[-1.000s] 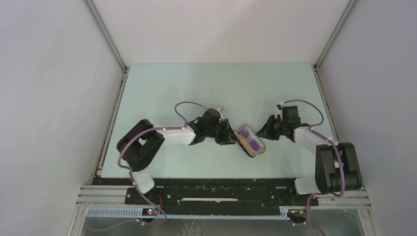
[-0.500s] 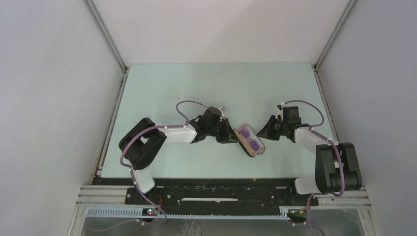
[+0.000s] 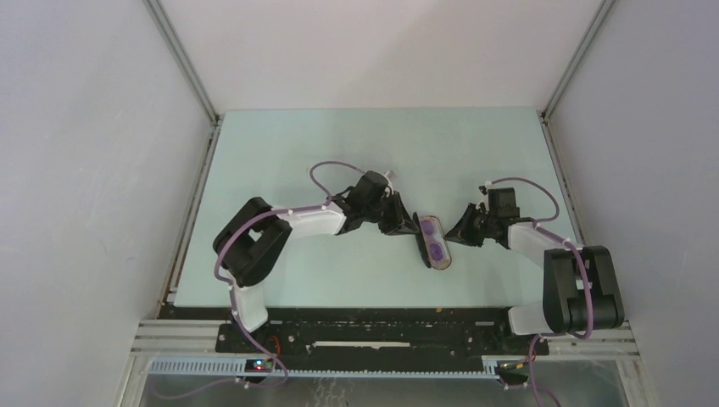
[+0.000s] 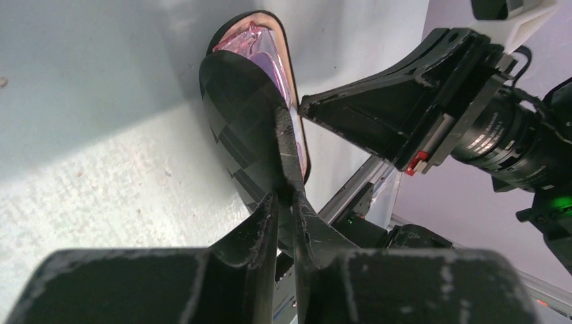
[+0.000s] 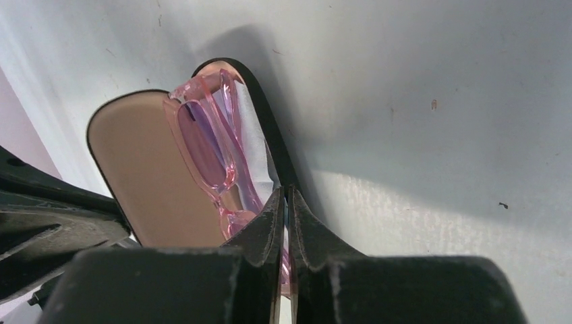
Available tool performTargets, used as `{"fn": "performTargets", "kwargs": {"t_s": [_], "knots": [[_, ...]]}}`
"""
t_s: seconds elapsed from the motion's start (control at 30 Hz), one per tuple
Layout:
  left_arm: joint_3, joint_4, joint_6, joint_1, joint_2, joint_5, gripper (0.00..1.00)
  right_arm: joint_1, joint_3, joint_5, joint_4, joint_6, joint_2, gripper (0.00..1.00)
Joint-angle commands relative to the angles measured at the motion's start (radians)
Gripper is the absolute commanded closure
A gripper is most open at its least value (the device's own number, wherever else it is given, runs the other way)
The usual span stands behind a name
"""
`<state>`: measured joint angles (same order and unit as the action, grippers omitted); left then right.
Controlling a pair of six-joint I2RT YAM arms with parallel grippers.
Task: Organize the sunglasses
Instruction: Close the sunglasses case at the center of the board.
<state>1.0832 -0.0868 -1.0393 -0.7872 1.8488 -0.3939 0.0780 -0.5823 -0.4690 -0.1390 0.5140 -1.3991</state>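
The slim pink-purple translucent sunglasses [image 5: 206, 145] already lie inside the black oblong case with tan lining [image 5: 135, 175] on the pale green tabletop [image 3: 339, 144]. The left pincer [image 4: 283, 199] is clamped on its half-raised lid [image 4: 243, 115], and the right pincer [image 5: 284, 202] pinches the base rim. Judging by this, only shutting the lid remains.

Left tool [image 3: 405, 227] shifted right, case [image 4: 236, 108] folded narrower
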Motion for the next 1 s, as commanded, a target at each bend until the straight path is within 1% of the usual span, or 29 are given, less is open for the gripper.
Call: {"fn": "performTargets", "kwargs": {"t_s": [0.0,0.1,0.2,0.53,0.97], "knots": [[0.087,0.059,0.054,-0.002,0.048,-0.013,0.83,0.023,0.010,-0.053,0.027,0.007,-0.006,0.91],[0.116,0.079,0.070,-0.002,0.065,-0.021,0.83,0.036,0.012,-0.047,0.031,0.012,-0.016,0.91],[0.154,0.144,0.098,-0.002,0.084,-0.027,0.82,0.043,0.015,-0.048,0.042,0.022,-0.018,0.91],[0.262,0.273,0.167,-0.017,0.156,-0.036,0.82,0.071,0.015,-0.043,0.059,0.036,-0.029,0.92],[0.317,0.297,0.176,-0.050,0.239,-0.042,0.81,0.094,0.014,-0.032,0.065,0.048,-0.033,0.92]]}}
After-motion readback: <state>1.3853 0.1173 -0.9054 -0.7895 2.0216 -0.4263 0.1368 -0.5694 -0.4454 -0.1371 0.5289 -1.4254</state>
